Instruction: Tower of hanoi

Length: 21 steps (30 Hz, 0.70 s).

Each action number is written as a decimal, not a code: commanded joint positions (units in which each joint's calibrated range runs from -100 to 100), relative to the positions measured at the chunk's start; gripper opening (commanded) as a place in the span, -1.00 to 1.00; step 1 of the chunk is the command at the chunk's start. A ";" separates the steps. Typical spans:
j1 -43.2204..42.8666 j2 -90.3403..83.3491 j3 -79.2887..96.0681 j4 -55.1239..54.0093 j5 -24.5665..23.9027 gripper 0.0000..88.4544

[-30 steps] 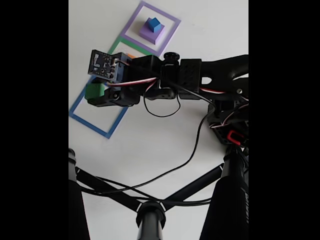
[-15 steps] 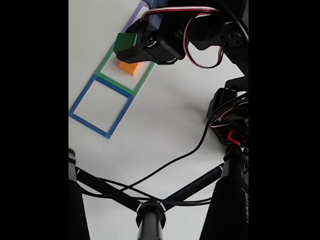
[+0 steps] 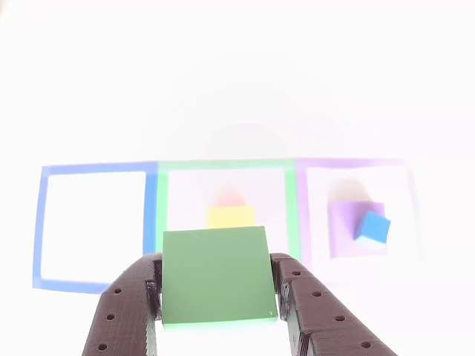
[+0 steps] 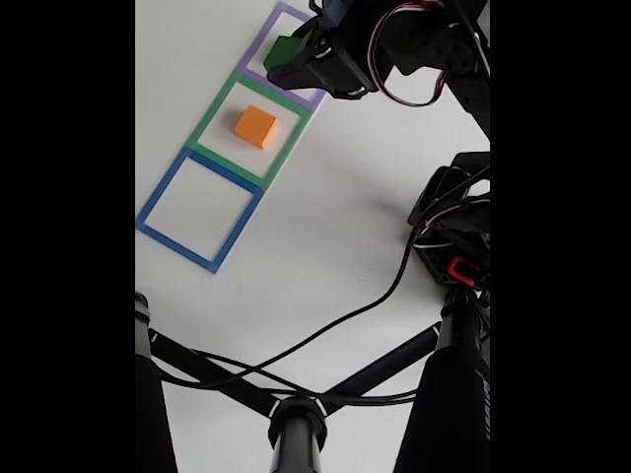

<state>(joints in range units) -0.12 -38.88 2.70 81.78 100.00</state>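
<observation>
We see the gripper (image 3: 215, 311) clamping a green block (image 3: 215, 276) aloft. The purple slab (image 3: 349, 231) — its likely seat, carrying the blue cube (image 3: 372, 228) — lies ahead, rightward in the other view.

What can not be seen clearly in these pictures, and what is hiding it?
- Fixed view: the purple outline interior is mostly covered by the gripper and arm, hiding anything inside.
- Fixed view: the green block shows partly; the fingers cover the rest.
- Other view: overexposure washes out the orange block, so its colour reads yellowish-pink.
- Other view: the green block hides the green outline front edge.
</observation>
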 commanded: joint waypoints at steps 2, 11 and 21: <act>2.71 -8.48 19.21 -14.66 0.00 -0.91; 3.38 -11.22 53.21 -51.17 0.00 -0.91; 0.99 0.56 70.03 -85.26 0.00 -0.91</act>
<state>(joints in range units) 2.17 -41.58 71.02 7.54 99.61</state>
